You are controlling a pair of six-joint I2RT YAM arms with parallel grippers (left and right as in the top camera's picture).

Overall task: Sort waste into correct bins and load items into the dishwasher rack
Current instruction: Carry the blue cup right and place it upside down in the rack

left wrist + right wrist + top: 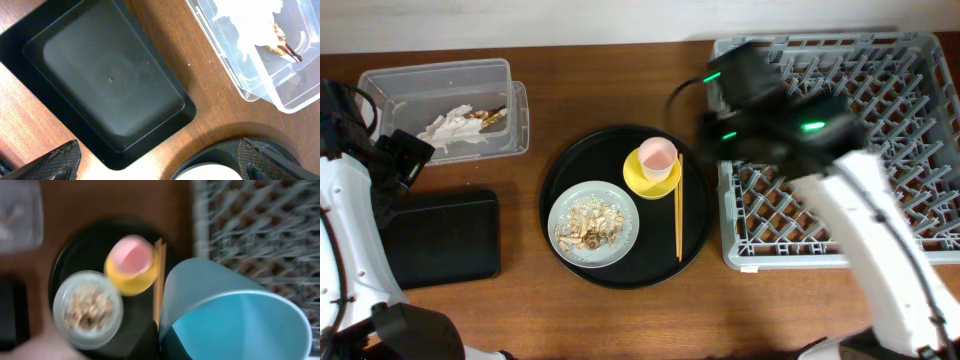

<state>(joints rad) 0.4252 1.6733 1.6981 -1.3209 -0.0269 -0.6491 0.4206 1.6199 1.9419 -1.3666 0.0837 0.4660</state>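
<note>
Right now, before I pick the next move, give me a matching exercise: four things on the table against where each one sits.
Things:
1. pink cup
2. food bits
3. wrapper scraps
4. chopsticks

Places:
a. in the clear tub
b. lying straight on the round black tray
c. in the yellow bowl
d. on the grey plate

Pairs: 1-c, 2-d, 3-a, 4-b.

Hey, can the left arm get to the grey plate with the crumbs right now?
Probably yes. The left gripper is open and empty, hovering by the black rectangular tray. The plate lies uncovered on the round black tray, on the side nearest that arm, with nothing standing between them.
</note>
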